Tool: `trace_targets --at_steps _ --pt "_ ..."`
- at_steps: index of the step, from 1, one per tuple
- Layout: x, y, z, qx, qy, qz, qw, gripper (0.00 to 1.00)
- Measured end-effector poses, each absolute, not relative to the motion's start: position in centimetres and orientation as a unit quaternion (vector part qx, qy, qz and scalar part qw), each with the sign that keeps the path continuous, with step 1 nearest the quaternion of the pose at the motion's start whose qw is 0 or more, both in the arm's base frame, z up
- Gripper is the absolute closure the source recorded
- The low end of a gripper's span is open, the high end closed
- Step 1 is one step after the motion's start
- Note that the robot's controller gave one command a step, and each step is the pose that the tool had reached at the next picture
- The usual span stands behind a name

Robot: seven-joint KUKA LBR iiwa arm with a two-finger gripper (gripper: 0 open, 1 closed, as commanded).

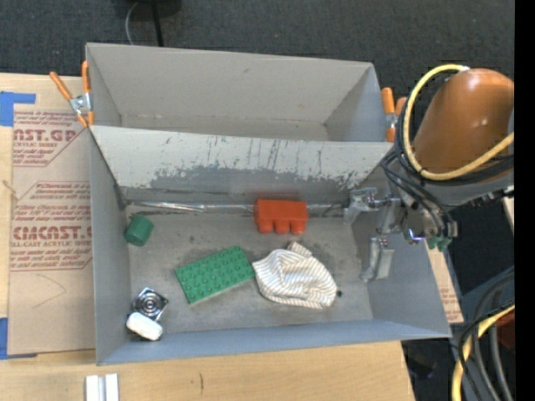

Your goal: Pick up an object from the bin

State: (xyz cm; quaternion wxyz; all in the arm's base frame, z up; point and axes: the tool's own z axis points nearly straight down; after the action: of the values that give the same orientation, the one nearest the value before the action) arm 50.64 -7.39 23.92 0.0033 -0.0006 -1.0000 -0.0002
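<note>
Orange-capped arm [464,124] holds jaws apart, empty, near striped cloth [294,278]; orange brick [281,215], long axis left-right.

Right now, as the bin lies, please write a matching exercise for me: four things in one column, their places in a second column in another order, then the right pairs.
Things
1. orange block
2. green flat brick
3. striped cloth
4. small green cylinder

Places
A. by the left wall of the bin
B. nearest to the gripper
C. against the back wall
D. just left of the cloth

Pairs: 1-C; 2-D; 3-B; 4-A
</note>
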Motion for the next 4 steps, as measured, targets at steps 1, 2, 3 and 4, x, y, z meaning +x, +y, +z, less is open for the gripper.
trace_targets --at_steps 1,2,3,4 --pt "50.8 -7.4 24.4 0.0 -1.0 0.0 -0.001 0.0" --pt "51.3 -3.4 20.1 0.004 -1.0 0.001 -0.003 0.0" --pt "49.6 -2.1 15.0 0.073 -0.997 -0.001 -0.001 0.0" --pt "50.3 -0.5 7.9 -0.163 -0.987 0.001 -0.003 1.0"
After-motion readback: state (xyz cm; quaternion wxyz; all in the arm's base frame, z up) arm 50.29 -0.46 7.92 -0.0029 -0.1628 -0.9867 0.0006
